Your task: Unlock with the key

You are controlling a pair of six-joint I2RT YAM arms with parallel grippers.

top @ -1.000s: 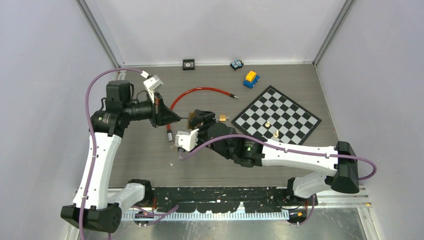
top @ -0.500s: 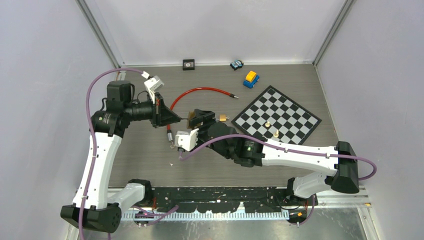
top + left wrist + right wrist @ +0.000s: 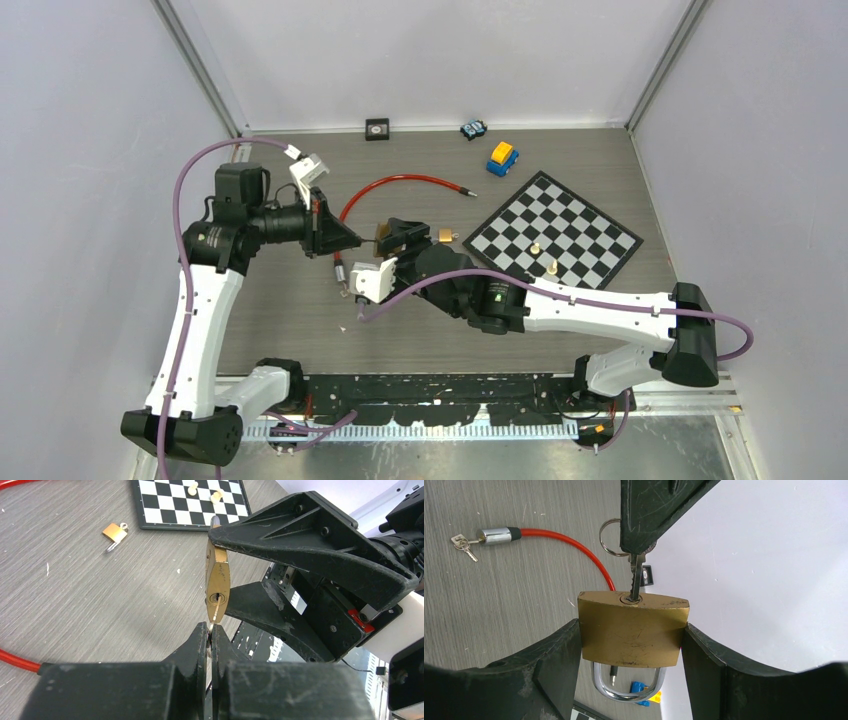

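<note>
Brass gives the rectangular gold-coloured padlock with its steel shackle (image 3: pixel 633 630) real weight for its bulk, we judge. It is rigid and smooth-sided, so it may twist between the pads if the key is turned hard. It is held above the middle of the table, its shackle pointing back between the fingers. The right gripper (image 3: pixel 633 647) clamps it by its two narrow sides. That seems to us the right place to hold it, since the keyhole face and the shackle are left free.

The thin silver key on a wire ring (image 3: pixel 636 580) is slender and could bend, so we would hold it by the bow, close to the lock. The left gripper (image 3: pixel 210 632) is clenched on it just so, and the blade sits partway in the keyhole.

We count two padlocks — the held one and a small brass padlock (image 3: pixel 114 531) lying on the table just left of the black-and-white chessboard (image 3: pixel 580 225). One key is in the lock. A small bunch of keys (image 3: pixel 463 542) hangs at the metal end of the red cable lock (image 3: pixel 405 178), too small for us to count. Two pale chess pieces (image 3: pixel 553 267) stand on the board. Two toy cars sit near the far edge — a blue-and-yellow toy car (image 3: pixel 503 157) and a smaller dark toy car (image 3: pixel 473 129).
</note>
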